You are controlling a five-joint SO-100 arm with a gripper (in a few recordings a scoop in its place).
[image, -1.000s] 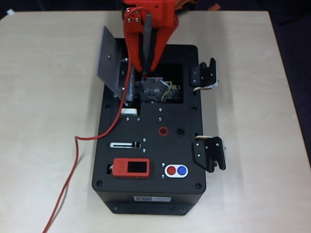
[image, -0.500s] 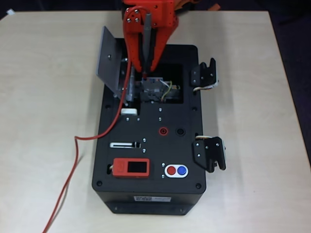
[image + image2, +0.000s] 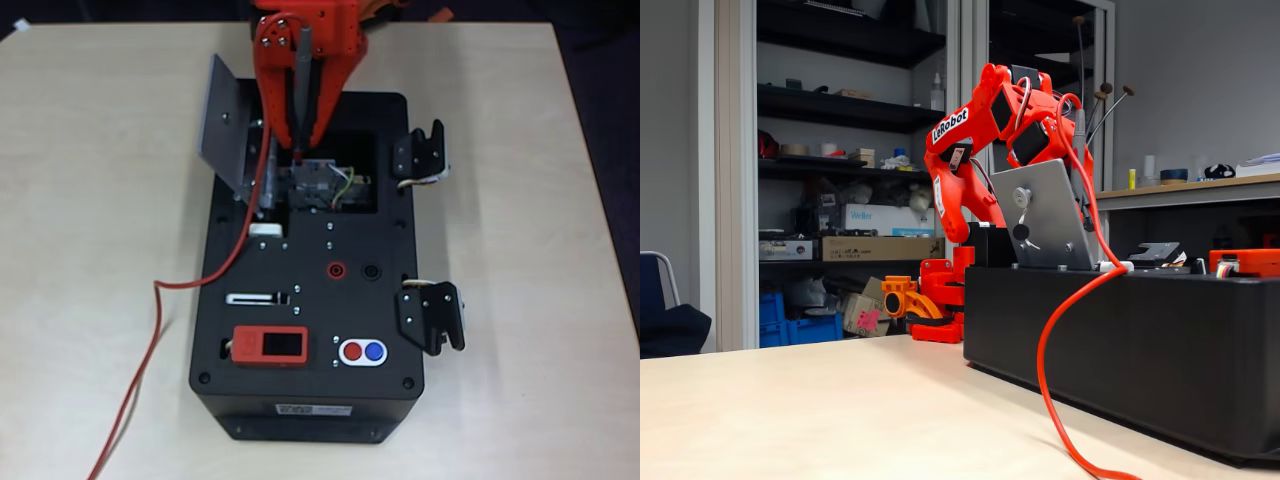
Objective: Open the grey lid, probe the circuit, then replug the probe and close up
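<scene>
Overhead view. A black rectangular box point(image 3: 305, 290) sits on a pale wooden table point(image 3: 80, 200). The flat light-grey square metal lid point(image 3: 228, 128) stands swung open at the box's upper left, hinged along its right edge beside a square opening. Inside that opening lies the small grey-green circuit board point(image 3: 322, 186) with yellow, green and white wires. The orange two-finger gripper point(image 3: 298, 140) reaches down from the top edge over the opening, its fingers clamped on the slim grey pen-shaped probe point(image 3: 303, 85); the probe's red tip meets the upper left part of the board. The thin red cable point(image 3: 190, 283) runs from the probe down across the box's left side and off the table's lower edge. On the box face sit a red socket point(image 3: 336, 269), a black socket point(image 3: 372, 271), an orange display module point(image 3: 270, 346) and a white plate with a red and a blue button point(image 3: 362, 351). Two black side latches point(image 3: 420, 155) hang open on the right.

Fixed view. The orange arm point(image 3: 980, 130) bends over the box point(image 3: 1120, 350). The lid point(image 3: 1040, 215) stands tilted upright, its small round knob facing the camera. The red cable point(image 3: 1060, 350) loops down the box's side to the table point(image 3: 790, 410). The finger state cannot be told here.
</scene>
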